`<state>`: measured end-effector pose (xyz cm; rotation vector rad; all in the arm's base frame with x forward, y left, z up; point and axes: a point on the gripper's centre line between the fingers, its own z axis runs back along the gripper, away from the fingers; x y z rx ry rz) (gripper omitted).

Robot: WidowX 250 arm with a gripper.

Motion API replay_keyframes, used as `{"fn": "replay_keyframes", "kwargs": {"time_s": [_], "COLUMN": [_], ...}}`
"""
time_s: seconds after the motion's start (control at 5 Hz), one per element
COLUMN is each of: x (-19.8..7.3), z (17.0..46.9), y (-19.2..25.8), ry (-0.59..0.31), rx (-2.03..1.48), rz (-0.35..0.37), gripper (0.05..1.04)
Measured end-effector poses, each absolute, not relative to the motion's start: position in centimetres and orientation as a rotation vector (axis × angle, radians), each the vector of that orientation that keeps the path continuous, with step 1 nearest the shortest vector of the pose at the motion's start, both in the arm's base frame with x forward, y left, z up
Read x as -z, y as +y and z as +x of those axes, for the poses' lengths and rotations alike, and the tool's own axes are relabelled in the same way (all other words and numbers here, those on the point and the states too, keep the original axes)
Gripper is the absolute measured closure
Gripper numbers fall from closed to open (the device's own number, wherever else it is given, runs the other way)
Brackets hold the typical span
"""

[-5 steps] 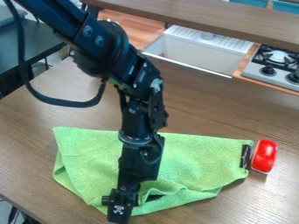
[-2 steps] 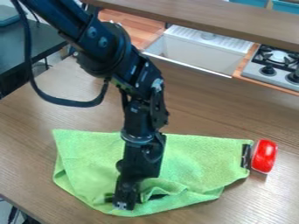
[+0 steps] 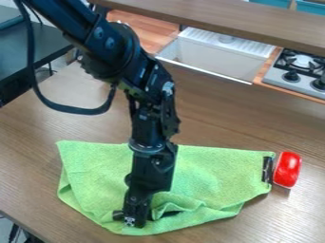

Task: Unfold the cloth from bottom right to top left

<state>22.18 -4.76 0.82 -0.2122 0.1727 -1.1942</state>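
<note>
Gripper (image 3: 134, 216) pointing down, right over the lower edge of the cloth (image 3: 95, 166), a bit left of its middle. Open or closed? Honestly can't tell from this angle, nor whether gripping any fabric. Cloth below and around the gripper, with most of the green going up and out to both sides behind the arm. Pretty rumpled just to the right of the gripper: a raised fold there, with a dark patch tucked against it. More creases from there toward the lower right, plus a narrow layered bit along the lower left edge. Fairly smooth across the upper part, flat on the desk (image 3: 215, 121).

At the cloth's right edge, a small black piece (image 3: 267, 169), and just beside it a red thing (image 3: 287, 169), well apart from the gripper.

Now the containers. Beyond the desk, a white sink (image 3: 213, 59) with a ridged section at the back and a round grey piece (image 3: 226, 38) by the ridges. To the right of that, a stove (image 3: 289, 84) with a black grate and dark knobs. Up in the top right corner, some blue bins (image 3: 311, 7), too cut off to make out any contents.
</note>
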Motion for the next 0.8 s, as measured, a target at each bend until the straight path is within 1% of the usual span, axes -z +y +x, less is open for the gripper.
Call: {"fn": "replay_keyframes", "kwargs": {"time_s": [0.2, 0.4, 0.6, 0.8], "x": [-0.95, -1.39, -1.33, -1.44], "z": [21.87, 21.97, 21.88, 21.82], "y": [-4.76, -4.67, -4.54, -4.54], "ry": [0.185, 0.170, 0.166, 0.165], "rx": [1.216, 1.226, 1.227, 1.231], "rz": [-0.231, -0.227, -0.231, -0.241], "gripper": [0.484, 0.311, 0.643, 0.884]}}
